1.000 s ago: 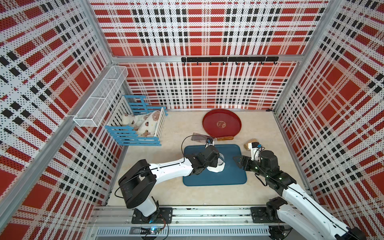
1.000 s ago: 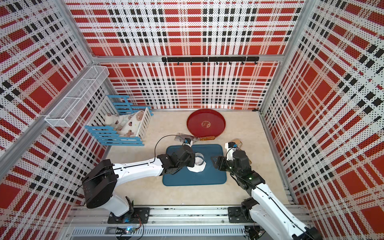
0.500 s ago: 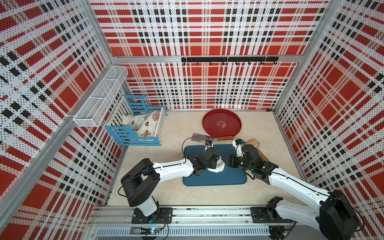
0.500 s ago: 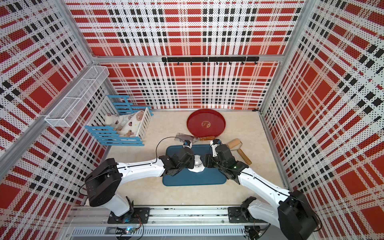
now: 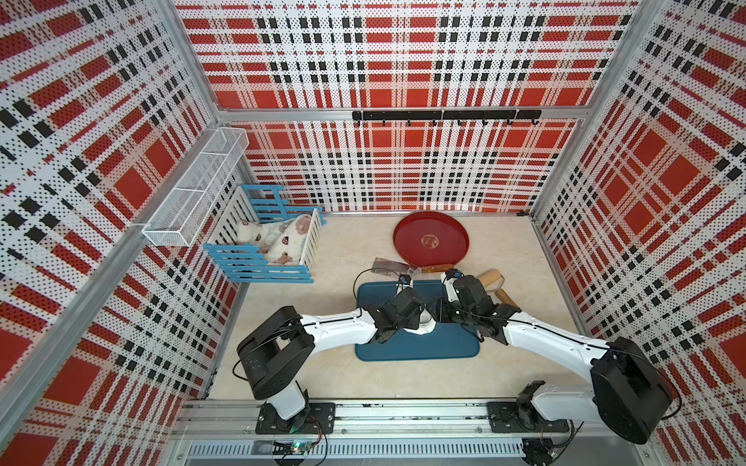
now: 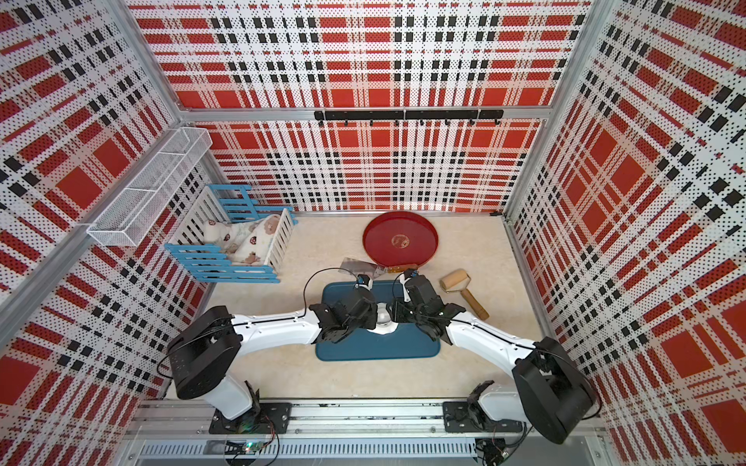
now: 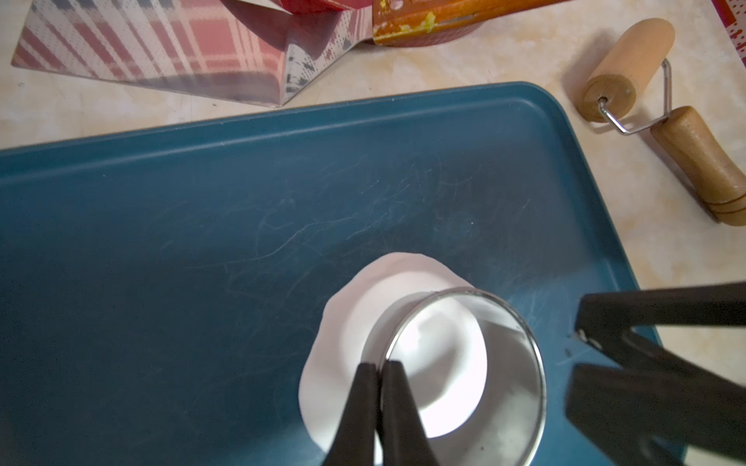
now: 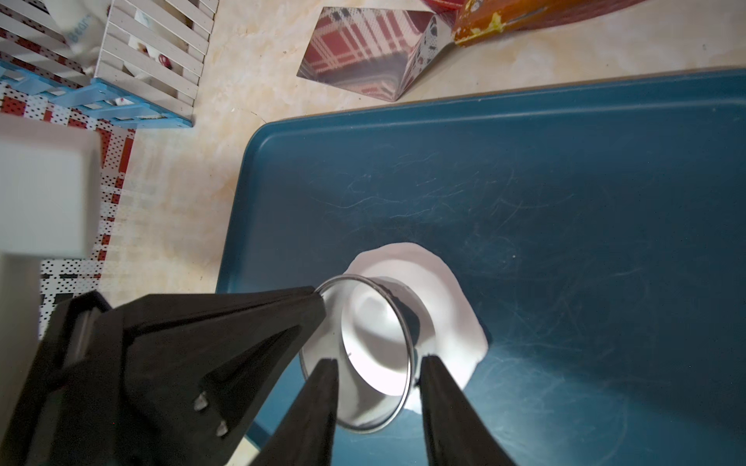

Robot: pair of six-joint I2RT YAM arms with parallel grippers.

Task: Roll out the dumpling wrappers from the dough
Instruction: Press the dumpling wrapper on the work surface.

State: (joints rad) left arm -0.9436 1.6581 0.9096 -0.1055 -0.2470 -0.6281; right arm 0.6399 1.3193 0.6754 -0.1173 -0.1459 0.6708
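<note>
The dough [image 7: 347, 322] [image 8: 444, 306] lies flat and white with a ragged edge on the blue tray [image 5: 444, 347] [image 6: 403, 347]. A small steel cup [image 7: 508, 383] [image 8: 335, 322] stands mouth-up on the dough. My left gripper [image 7: 379, 365] [image 5: 415, 312] is shut on the cup's rim. From the opposite side my right gripper [image 8: 378, 359] [image 6: 393, 312] is open, its fingertips [image 7: 581, 318] close beside the cup and apart from it. Dough [image 6: 383, 329] shows only as a small white patch between the two grippers in both top views. The dumpling wrappers are out of view.
A wooden roller [image 5: 490, 278] [image 7: 629, 68] lies on the table right of the tray. A metal scraper [image 5: 389, 266] and a round red tray [image 5: 431, 242] sit behind the blue tray. A blue-and-white crib [image 5: 274, 246] stands at the back left under a wire basket [image 5: 193, 193].
My right arm has swung in from near the roller to the steel cup, and its jaws have narrowed. The left gripper has kept its hold on the cup in place.
</note>
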